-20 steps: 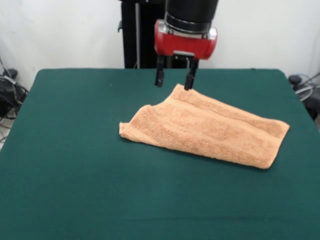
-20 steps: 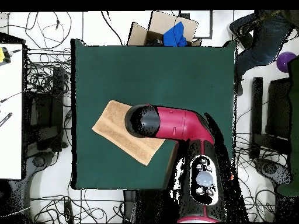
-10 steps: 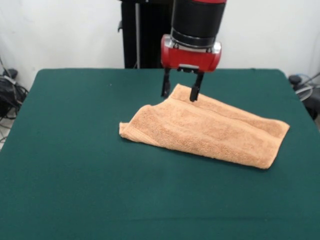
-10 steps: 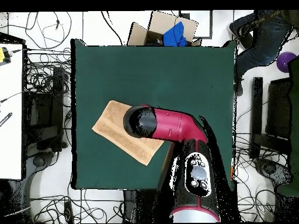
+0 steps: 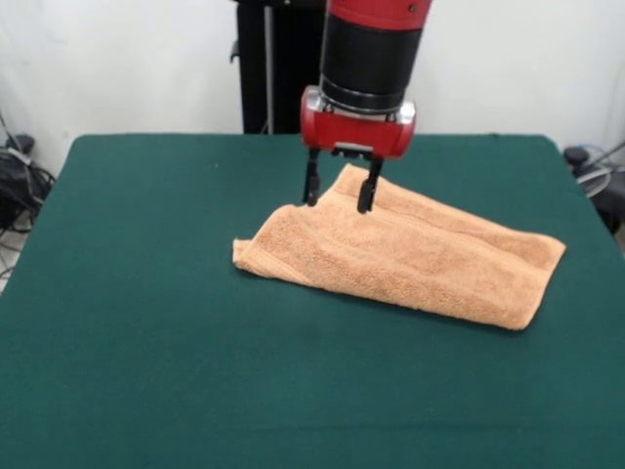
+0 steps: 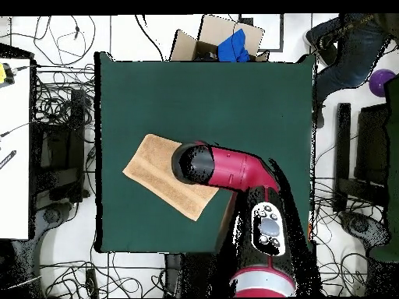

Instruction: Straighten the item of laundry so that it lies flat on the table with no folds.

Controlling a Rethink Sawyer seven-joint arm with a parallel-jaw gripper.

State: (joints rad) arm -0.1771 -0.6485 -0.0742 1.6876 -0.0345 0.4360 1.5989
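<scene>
While your tool (image 5: 339, 193) hangs with jaws apart over the towel's (image 5: 410, 256) far folded edge, note the towel runs diagonally across the counter (image 5: 146, 342).

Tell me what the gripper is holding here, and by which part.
Nothing is held. The gripper is open, its fingers hanging well above the orange-tan terry towel on the dark green felt table, not closed on it.
</scene>
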